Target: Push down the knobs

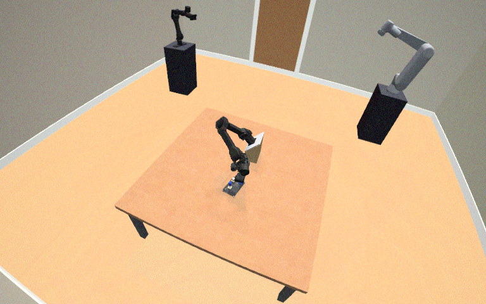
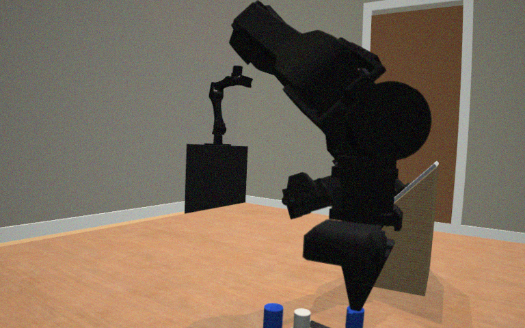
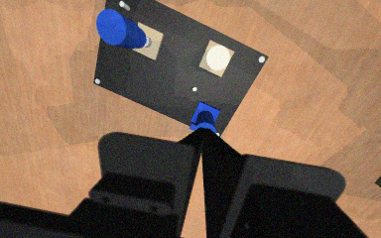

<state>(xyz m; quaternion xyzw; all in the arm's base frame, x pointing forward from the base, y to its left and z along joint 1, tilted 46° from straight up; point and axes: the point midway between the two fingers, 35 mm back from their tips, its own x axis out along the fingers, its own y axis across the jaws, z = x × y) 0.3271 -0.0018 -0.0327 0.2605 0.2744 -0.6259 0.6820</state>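
Note:
The dark circuit board (image 3: 174, 74) (image 1: 233, 190) stands on the table. One blue knob (image 3: 111, 27) (image 2: 273, 317) (image 1: 230, 183) stands high over a beige potentiometer (image 3: 155, 47), with a bit of shaft showing below it. A white knob (image 3: 217, 58) (image 2: 301, 318) sits over another beige potentiometer. A second blue knob (image 3: 197, 127) (image 2: 354, 318) stands over a blue potentiometer (image 3: 210, 108) near the board's edge. My gripper (image 3: 203, 133) (image 2: 356, 308) is shut and empty, its tips at the top of this knob, seemingly touching it. The tips partly hide this knob, and its base is hard to see.
A box with a slanted white top (image 1: 255, 142) (image 2: 406, 251) stands on the table behind the arm. A black arm on a pedestal (image 1: 180, 69) (image 2: 215, 178) and a grey arm on a pedestal (image 1: 381, 116) stand beyond the table.

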